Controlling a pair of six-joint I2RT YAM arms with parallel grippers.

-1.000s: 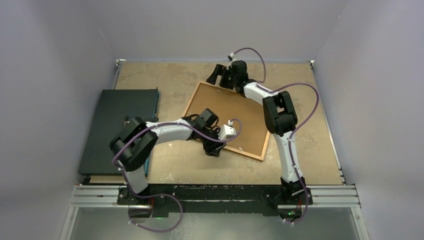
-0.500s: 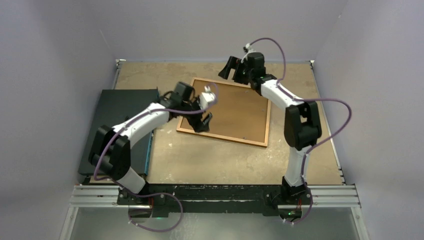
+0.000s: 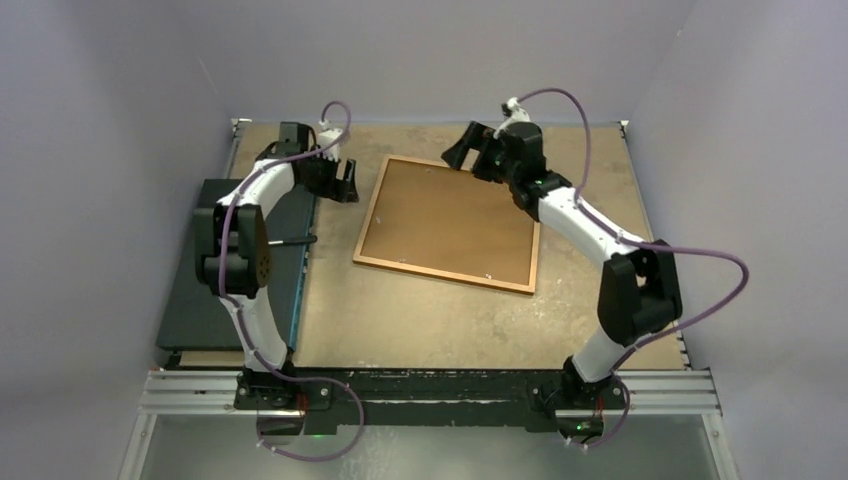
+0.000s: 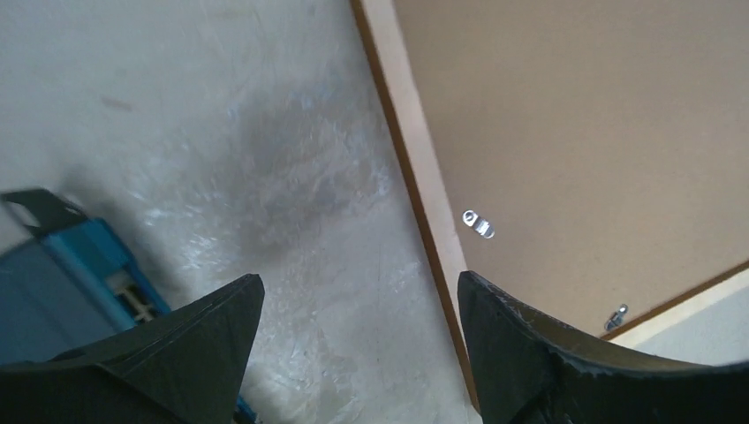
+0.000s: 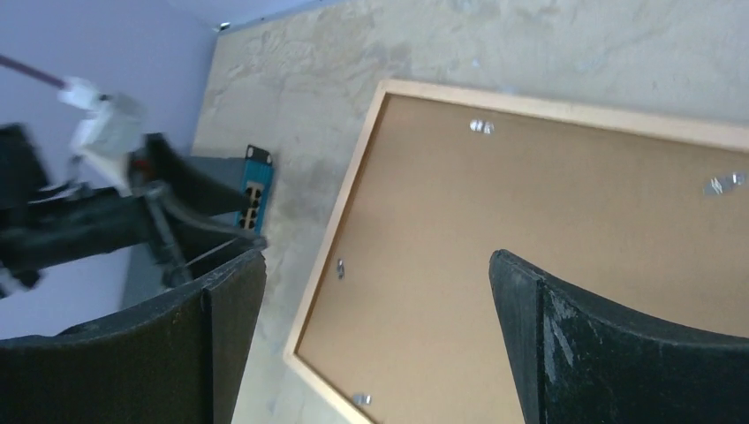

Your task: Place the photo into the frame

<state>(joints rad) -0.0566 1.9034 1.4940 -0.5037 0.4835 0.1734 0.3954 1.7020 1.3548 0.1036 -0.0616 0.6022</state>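
The frame (image 3: 445,274) lies face down in the middle of the table, its thin wooden rim (image 4: 415,177) (image 5: 336,228) around a plain brown backing board (image 3: 450,220) held by small metal clips (image 4: 478,223). The photo is hidden. My left gripper (image 3: 347,184) (image 4: 358,281) hangs open over bare table just left of the frame's far left corner, with nothing between its fingers. My right gripper (image 3: 463,152) (image 5: 378,256) stands open above the frame's far edge, also empty and apart from it.
A dark flat box (image 3: 240,260) with a blue edge (image 4: 79,265) lies along the left side of the table, close behind my left gripper. Walls close the table at the back and on both sides. My left arm (image 5: 88,221) shows in the right wrist view.
My left arm has swung from the frame's near edge to its far left corner and its gripper has opened. The frame has turned and settled flat. My right gripper rose and moved slightly to the right.
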